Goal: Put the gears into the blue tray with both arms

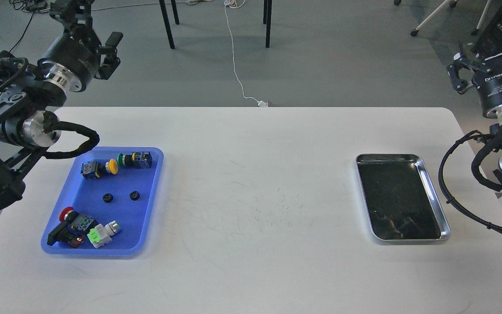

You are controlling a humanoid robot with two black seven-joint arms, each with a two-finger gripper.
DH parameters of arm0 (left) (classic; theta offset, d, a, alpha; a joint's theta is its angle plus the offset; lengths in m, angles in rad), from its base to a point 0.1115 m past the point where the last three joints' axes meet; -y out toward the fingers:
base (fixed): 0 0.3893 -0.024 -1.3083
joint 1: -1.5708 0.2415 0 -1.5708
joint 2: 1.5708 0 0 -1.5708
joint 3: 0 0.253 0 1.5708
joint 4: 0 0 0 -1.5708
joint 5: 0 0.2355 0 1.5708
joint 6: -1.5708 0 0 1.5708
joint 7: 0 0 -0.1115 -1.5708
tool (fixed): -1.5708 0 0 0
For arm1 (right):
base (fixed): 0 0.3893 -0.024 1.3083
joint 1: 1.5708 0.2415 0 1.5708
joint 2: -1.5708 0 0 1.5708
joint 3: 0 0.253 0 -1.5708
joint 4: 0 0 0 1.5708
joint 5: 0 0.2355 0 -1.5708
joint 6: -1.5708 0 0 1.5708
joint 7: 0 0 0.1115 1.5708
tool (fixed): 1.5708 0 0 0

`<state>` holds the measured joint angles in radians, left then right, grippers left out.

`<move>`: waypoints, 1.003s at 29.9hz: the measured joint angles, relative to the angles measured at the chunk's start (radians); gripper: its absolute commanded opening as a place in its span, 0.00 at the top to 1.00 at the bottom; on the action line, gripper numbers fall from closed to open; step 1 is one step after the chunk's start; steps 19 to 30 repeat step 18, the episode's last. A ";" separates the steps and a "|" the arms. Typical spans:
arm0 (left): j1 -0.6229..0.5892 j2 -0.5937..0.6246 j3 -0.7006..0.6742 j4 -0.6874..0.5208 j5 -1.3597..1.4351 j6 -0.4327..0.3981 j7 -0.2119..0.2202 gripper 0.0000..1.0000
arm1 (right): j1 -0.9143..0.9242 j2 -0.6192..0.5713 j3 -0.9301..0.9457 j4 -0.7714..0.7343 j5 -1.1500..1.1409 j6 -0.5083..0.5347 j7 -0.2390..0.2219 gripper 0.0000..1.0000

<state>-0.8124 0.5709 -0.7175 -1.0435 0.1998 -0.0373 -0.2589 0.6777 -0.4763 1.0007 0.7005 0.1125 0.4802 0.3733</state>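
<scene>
The blue tray (145, 220) lies on the left side of the white table. Two small black gears (108, 197) (134, 195) rest side by side on its floor near the middle, among coloured push-button switches. My left gripper (96, 19) is raised high at the upper left, well behind and above the tray. It is open and holds nothing. My right gripper (488, 54) is lifted at the upper right beyond the table's far corner, open and empty too.
A shiny silver metal tray (408, 156) with a dark bottom sits on the right side of the table. Switches (111, 165) line the blue tray's far end, and more (98, 235) lie at its near end. Black cable loops (451, 192) hang beside the silver tray.
</scene>
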 measured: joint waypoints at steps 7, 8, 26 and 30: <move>0.020 -0.145 -0.127 0.156 -0.190 -0.139 0.010 0.02 | 0.013 0.059 0.018 -0.013 0.021 -0.008 -0.089 0.01; 0.027 -0.168 -0.141 0.175 -0.200 -0.151 0.011 0.02 | 0.013 0.065 0.019 -0.016 0.029 -0.009 -0.095 0.01; 0.118 -0.216 -0.166 0.223 -0.211 -0.263 0.007 0.02 | 0.013 0.147 0.013 -0.065 0.065 -0.073 -0.100 0.01; 0.118 -0.216 -0.166 0.223 -0.211 -0.263 0.007 0.02 | 0.013 0.147 0.013 -0.065 0.065 -0.073 -0.100 0.01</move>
